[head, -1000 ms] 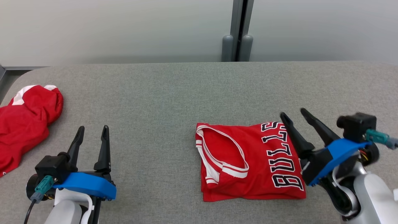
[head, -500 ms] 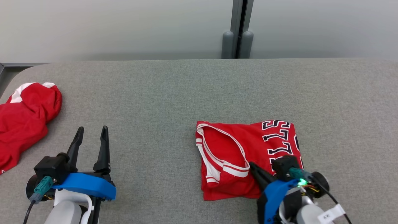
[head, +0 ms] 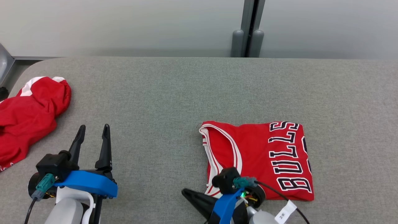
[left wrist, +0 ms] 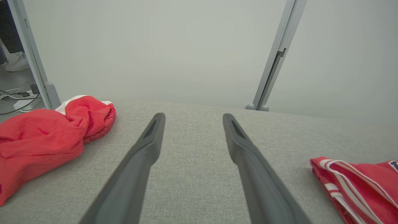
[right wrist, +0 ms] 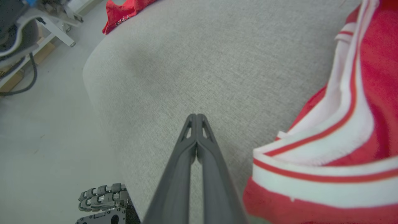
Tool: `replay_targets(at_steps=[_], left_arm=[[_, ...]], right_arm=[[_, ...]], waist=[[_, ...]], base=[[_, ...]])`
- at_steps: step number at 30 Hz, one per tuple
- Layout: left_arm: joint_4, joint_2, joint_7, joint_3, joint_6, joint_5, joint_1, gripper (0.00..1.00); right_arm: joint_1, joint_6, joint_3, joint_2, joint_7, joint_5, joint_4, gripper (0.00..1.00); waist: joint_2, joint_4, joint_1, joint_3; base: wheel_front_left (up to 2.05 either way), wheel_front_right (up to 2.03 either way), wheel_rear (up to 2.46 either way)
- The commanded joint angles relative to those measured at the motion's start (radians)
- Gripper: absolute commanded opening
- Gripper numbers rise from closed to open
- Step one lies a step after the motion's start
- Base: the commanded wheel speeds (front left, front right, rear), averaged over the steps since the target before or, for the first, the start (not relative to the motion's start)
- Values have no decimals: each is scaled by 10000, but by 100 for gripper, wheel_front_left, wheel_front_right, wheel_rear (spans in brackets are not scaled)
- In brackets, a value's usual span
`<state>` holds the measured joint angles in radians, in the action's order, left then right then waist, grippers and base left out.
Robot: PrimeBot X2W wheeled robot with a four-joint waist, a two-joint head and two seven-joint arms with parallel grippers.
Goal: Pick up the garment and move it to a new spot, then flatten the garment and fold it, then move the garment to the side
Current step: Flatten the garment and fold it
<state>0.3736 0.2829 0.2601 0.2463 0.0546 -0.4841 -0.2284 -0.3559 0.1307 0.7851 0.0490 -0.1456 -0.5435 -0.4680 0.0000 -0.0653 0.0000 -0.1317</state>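
Red crumpled cloth (head: 28, 121) is lying far left on the grey padded table (head: 155, 93). Left gripper (head: 94, 127) is hovering, fingers spread wide, holding nothing. Right gripper (right wrist: 196, 116) is sitting over bare table with fingers pressed together, empty, just beside the folded jersey (head: 267, 155) lying right of centre. Jersey's looking light and limp; I'm judging a pinch through all layers at its near edge will be holding best.

Head camera high over table (head: 174, 93); wrist cameras low, garment (head: 261, 152) in all.
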Motion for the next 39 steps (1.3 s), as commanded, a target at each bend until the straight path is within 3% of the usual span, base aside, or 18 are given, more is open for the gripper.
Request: replay_targets(at_steps=[1, 4, 5, 6, 12, 17, 21, 27, 39], left_arm=[[-1, 27, 51, -15, 30, -65, -115, 100], [-15, 41, 57, -111, -38, -72, 19, 100], [-34, 51, 59, -149, -65, -67, 73, 100], [-64, 73, 59, -204, -78, -57, 138, 100], [-368, -7, 55, -416, -205, 130, 531, 100], [-566, -78, 56, -592, -261, 284, 956, 100], [-691, -145, 57, -683, -281, 413, 1326, 100], [-737, -275, 58, -899, -239, 529, 1835, 100], [-256, -439, 58, -869, -101, 584, 1842, 100]], right_arm=[[-326, 3, -1, 30, 184, -155, 165, 0], [-491, 1, -405, 30, 933, -638, 607, 0], [-520, 1, -694, 35, 1205, -657, 731, 37], [-566, 1, -1051, 56, 1504, -560, 933, 100], [299, 1, -3861, 732, 2495, 752, 2172, 100], [1478, 3, -6245, 891, 2179, 2027, 3064, 100], [2262, 3, -7260, 809, 1749, 2574, 3549, 100], [2876, 1, -7861, 766, 1553, 2927, 3736, 100], [2562, 1, -7897, 710, 1348, 2946, 3018, 100]], waist=[[0, 20, 0, 3], [0, 116, 0, 76], [0, 162, 0, 111], [0, 232, 0, 156], [0, 603, 0, 490], [0, 882, 0, 793], [0, 1067, 0, 1030], [0, 1254, 0, 1323], [0, 1301, 0, 1492]], base=[[0, 0, 0], [0, 0, 0], [0, 0, 0], [0, 0, 0], [0, 0, 0], [0, 0, 0], [0, 0, 0], [0, 0, 0], [0, 0, 0]])
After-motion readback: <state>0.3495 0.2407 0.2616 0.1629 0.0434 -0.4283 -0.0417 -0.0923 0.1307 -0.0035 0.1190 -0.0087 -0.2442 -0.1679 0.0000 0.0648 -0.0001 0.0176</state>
